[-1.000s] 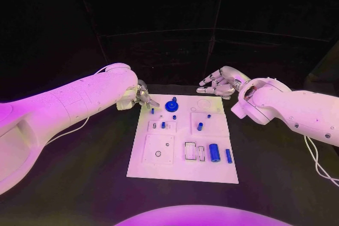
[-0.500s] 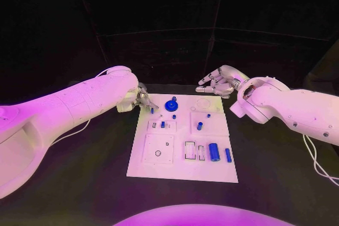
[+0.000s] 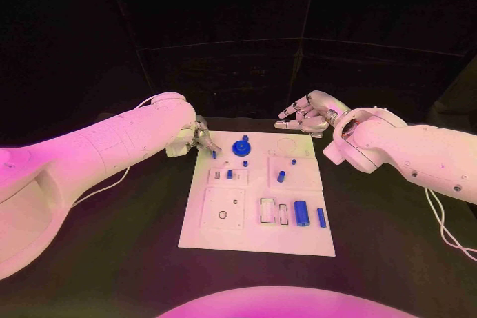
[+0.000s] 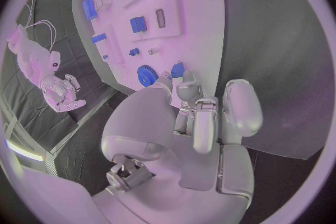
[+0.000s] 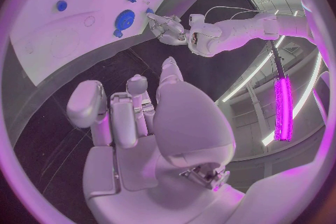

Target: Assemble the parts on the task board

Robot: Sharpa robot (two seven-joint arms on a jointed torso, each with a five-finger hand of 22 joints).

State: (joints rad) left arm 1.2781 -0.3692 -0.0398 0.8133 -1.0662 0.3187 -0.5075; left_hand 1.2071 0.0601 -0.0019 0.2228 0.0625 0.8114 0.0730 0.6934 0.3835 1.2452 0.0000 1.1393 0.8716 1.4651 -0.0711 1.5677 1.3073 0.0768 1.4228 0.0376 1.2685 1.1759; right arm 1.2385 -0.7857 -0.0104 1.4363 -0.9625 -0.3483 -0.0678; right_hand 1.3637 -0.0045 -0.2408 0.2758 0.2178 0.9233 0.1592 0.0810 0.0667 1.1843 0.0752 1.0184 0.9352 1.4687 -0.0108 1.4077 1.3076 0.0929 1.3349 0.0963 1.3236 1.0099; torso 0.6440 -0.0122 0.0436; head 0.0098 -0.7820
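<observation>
**Head view: task board and both hands, as I see them from the remote desk**

Item one, the task board (image 3: pixel 256 243): a white plate lying flat mid-table, long side running away from the robot. Landmark for all below.

Item two, parts. A blue gear-like round piece (image 3: pixel 242 149) stands near the board's far edge. Small blue pegs (image 3: pixel 281 177) sit in the middle blocks. A blue cylinder (image 3: pixel 301 213) and a slimmer blue bar (image 3: pixel 321 218) lie toward the board's near right side, side by side but apart.

Item three, left hand (image 3: pixel 199 139): at the board's far left corner, fingertips still open over a small blue part (image 4: pixel 178 70) just beside the gear.

Item four, right hand (image 3: pixel 306 118): just beyond the board's far right corner, above the black table, fingers loosely curled and apart, grasping nothing that I can see.
</observation>
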